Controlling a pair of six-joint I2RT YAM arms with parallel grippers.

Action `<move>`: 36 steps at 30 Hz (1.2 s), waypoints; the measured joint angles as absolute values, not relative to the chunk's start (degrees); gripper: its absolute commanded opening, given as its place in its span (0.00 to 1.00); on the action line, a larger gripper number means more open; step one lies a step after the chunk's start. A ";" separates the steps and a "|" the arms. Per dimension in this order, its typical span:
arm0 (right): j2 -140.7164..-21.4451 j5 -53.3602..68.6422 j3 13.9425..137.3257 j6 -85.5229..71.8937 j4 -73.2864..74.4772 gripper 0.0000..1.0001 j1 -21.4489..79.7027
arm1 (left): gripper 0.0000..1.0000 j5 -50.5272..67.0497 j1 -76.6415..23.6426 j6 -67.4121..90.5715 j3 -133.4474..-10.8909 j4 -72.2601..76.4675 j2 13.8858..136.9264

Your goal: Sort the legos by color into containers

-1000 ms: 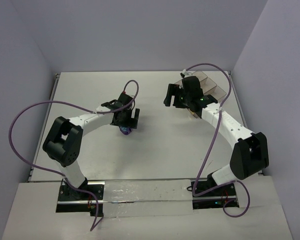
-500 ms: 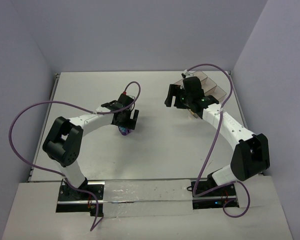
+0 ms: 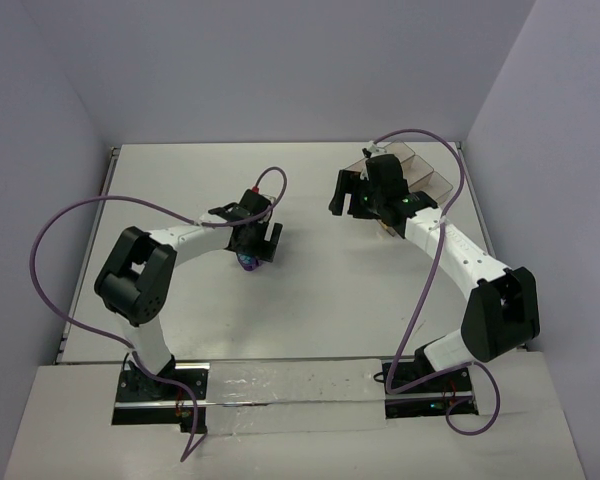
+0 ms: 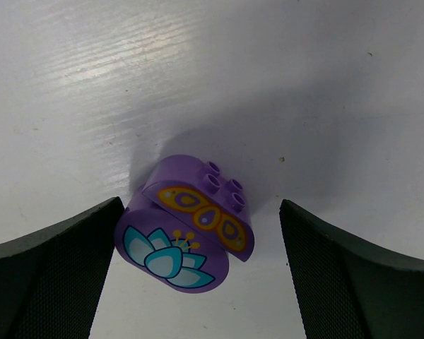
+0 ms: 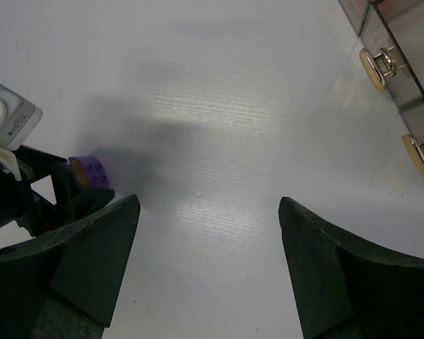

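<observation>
lego [image 4: 187,233] on table [image 3: 310,300], between fingers of left gripper [image 3: 259,247]; containers [image 3: 425,178] far right, behind right gripper [image 3: 352,196]

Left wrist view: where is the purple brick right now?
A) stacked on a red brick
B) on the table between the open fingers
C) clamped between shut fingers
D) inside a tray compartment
B: the purple brick lies on the table in the gap between the left gripper's wide-open fingers, not clamped by them.
</observation>
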State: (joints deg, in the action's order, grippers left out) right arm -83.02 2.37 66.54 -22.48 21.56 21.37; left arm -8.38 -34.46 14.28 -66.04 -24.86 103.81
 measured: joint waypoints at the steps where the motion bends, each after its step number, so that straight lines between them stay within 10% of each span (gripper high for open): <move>1: -83.02 2.39 66.39 -22.48 21.56 0.87 21.37 | 0.97 -8.13 -34.46 14.39 -66.04 -24.86 103.85; 36: -83.02 4.98 66.30 -22.80 21.65 0.87 21.34 | 0.73 -8.22 -36.29 22.29 -63.22 -26.27 101.03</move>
